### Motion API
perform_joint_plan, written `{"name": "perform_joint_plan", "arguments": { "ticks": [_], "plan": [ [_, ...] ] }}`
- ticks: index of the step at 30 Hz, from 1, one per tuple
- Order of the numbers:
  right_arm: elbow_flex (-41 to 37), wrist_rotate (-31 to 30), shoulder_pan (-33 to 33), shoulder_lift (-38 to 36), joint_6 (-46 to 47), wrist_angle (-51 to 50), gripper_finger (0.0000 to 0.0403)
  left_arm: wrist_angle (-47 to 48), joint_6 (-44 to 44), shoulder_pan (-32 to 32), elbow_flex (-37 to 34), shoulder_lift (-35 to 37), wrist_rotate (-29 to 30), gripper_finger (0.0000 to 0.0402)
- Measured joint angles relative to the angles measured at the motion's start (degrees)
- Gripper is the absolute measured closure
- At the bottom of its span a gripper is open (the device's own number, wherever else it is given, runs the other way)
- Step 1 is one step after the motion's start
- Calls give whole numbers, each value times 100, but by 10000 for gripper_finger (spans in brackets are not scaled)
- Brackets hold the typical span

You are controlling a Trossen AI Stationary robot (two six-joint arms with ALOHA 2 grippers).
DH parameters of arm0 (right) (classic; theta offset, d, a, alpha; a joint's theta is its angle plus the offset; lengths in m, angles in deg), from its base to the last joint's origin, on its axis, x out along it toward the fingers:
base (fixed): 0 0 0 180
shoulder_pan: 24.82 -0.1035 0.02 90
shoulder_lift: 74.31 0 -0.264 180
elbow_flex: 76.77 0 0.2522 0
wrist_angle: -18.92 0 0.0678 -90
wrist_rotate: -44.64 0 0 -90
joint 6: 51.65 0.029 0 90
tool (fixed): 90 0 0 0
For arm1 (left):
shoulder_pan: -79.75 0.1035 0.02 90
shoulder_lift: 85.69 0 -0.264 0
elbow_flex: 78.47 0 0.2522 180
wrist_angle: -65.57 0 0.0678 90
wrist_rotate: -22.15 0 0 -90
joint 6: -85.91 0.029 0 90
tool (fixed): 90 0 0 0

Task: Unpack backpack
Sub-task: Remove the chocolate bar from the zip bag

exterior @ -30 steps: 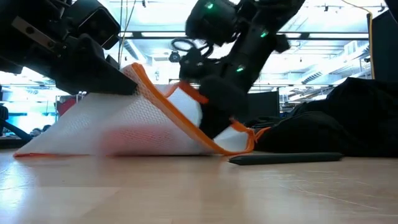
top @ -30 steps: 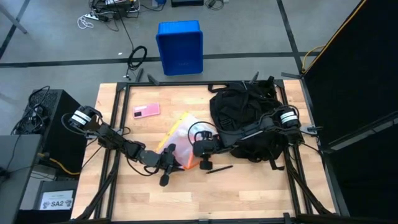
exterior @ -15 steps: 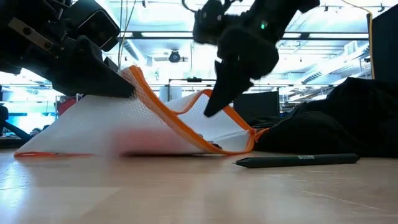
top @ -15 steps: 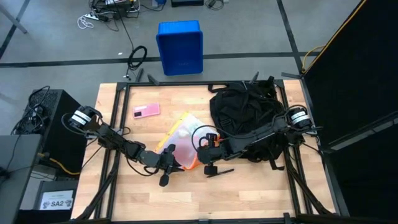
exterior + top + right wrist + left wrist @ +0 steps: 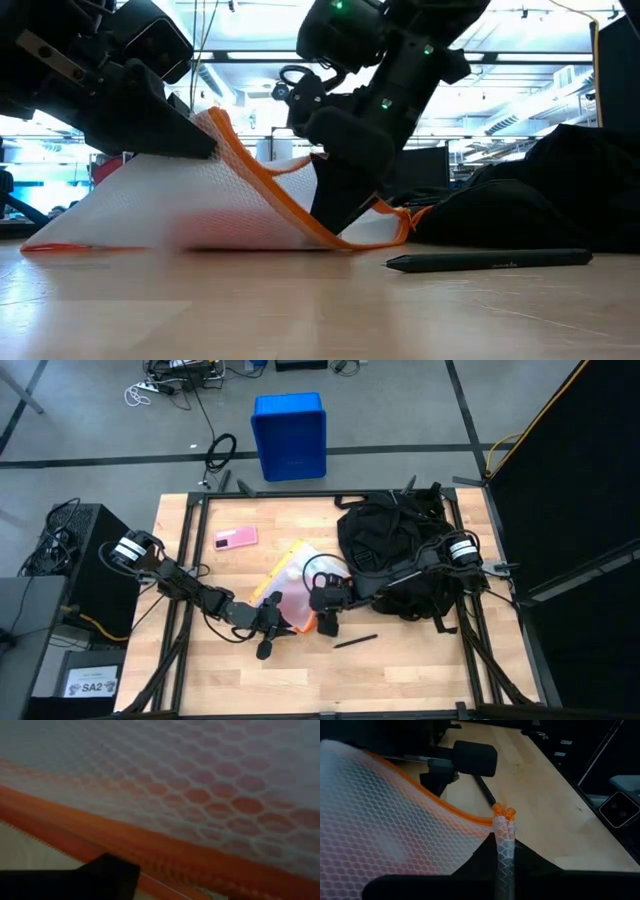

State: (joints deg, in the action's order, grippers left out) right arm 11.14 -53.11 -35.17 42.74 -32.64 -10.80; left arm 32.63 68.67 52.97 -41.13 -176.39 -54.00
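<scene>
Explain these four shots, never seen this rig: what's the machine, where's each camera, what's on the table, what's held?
Two dark robot arms work at a wooden table. One camera looks straight down, one sits at table-top height, and one rides each wrist.

On the table: a large black fabric backpack, a white mesh pouch with orange zipper trim, a flat pink rectangular object and a slim black pen. A blue plastic crate stands on the floor beyond.

The left gripper is shut on the pouch's edge, lifting it. The right gripper is down at the pouch's orange rim; its grip isn't clear.
</scene>
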Motion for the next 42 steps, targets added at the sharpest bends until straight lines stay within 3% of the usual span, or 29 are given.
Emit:
{"name": "perform_joint_plan", "arguments": {
  "ticks": [4, 8, 16, 21, 29, 32, 37, 40, 42],
  "plan": [
    [0, 0, 38, 0, -63, -43, 125, 0, 0, -2, 0, 0, 1, 402],
    [-4, -3, 39, -79, -116, -146, 103, 3, -35, 0, 0, 0, 2, 402],
    [177, -26, -96, -168, -502, -216, 108, 18, -59, -2, -2, 0, -20, 402],
    [179, -648, -100, -170, -780, -252, 105, 16, -72, -1, -2, 0, -22, 402],
    [160, -150, 274, 52, -767, -121, 100, 13, -85, 0, -2, 0, -24, 402],
    [185, 232, 370, 352, -696, 13, 104, 40, -105, 0, -2, 0, -37, 402],
    [205, 335, 442, 577, -753, 146, 118, 49, -105, -2, -2, 0, -52, 402],
    [208, 299, 445, 616, -820, 193, 157, 59, -105, -2, -2, 0, -57, 402],
    [208, 316, 447, 616, -918, 236, 205, 68, -105, -2, -2, 0, -55, 402]
  ]
}}
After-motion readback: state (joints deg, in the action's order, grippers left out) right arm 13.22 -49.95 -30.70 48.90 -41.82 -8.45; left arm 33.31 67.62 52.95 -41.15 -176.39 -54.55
